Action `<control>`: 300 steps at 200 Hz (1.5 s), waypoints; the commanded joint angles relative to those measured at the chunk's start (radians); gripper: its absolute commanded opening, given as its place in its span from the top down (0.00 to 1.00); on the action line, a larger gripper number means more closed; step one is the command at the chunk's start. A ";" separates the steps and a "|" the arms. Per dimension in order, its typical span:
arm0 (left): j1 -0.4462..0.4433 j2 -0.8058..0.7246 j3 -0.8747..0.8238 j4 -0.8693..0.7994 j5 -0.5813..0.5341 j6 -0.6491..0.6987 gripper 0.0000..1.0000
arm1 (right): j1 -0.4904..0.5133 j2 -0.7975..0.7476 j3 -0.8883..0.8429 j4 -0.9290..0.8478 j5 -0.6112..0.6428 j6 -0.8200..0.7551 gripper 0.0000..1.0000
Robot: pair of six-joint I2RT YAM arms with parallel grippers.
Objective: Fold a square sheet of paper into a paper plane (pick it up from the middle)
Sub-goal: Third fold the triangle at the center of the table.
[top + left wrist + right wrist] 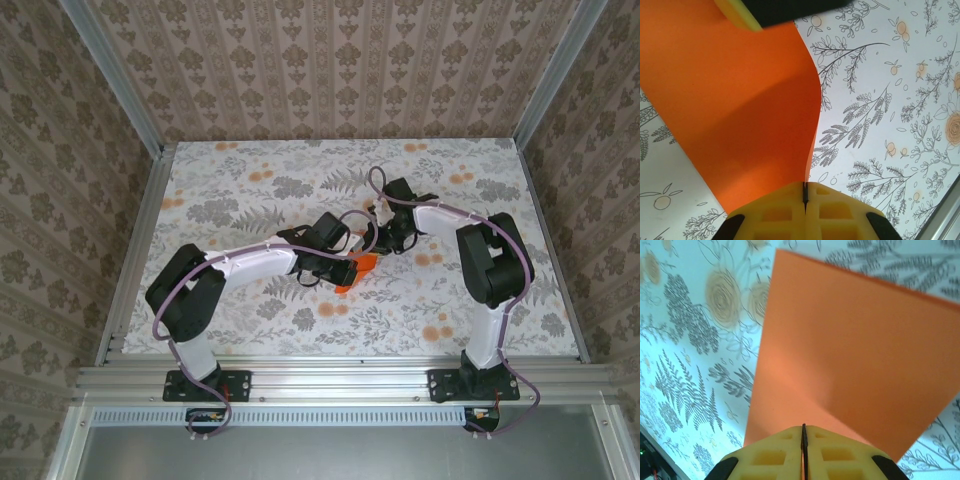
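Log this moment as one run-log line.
left end effector: shut on square sheet of paper | right end effector: shut on same sheet | sheet: bowed between them, over table

The left gripper (804, 187) pinches the bowed square sheet of paper (735, 110) by its edge above the flower-printed table (880, 100)

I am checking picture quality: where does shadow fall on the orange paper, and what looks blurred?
Left wrist: a soft dark band crosses the curved middle of the square sheet of paper. Right wrist: a broad shadow covers much of the sheet, the tablecloth behind it soft. Top external: even light.
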 commanded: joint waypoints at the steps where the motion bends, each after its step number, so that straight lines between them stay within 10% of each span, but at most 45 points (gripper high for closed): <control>1: 0.004 0.007 -0.015 0.012 0.026 -0.006 1.00 | 0.005 0.050 0.041 -0.005 -0.019 0.026 0.89; 119: -0.013 0.004 0.026 -0.015 0.078 -0.014 1.00 | 0.036 0.128 0.065 -0.165 -0.032 -0.210 0.88; 300: 0.017 0.075 0.009 -0.038 -0.114 -0.020 1.00 | 0.036 0.109 0.044 -0.137 -0.014 -0.137 0.87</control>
